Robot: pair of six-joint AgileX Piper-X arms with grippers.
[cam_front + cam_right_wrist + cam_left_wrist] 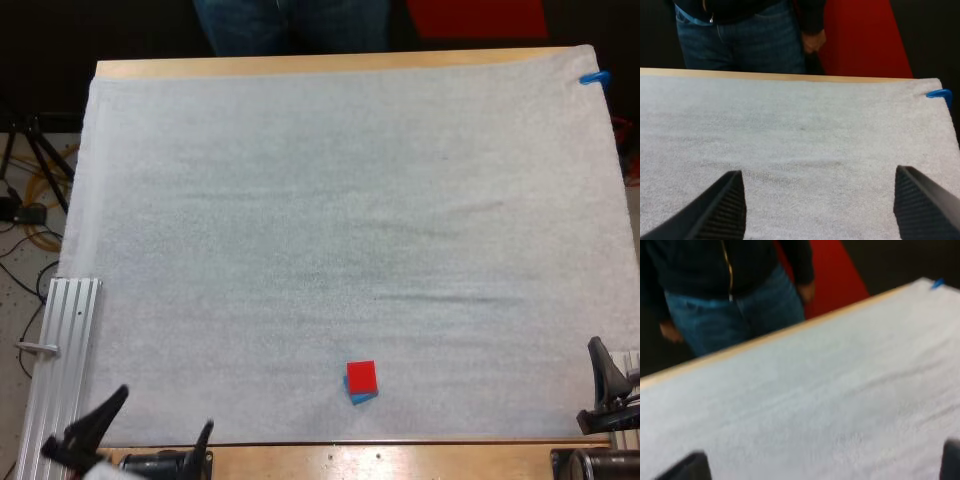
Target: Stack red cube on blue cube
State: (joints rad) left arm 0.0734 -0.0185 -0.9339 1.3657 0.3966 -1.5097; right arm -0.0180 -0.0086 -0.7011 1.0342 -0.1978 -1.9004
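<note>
The red cube sits on top of the blue cube, near the front edge of the white mat; just a sliver of blue shows under it. My left gripper is at the front left corner, well to the left of the stack, open with nothing between its fingers. My right gripper rests at the mat's right edge, far right of the stack. Its fingers stand wide apart over bare mat.
A person in jeans stands beyond the table's far side, hands hanging near the edge. An aluminium rail runs along the mat's left side.
</note>
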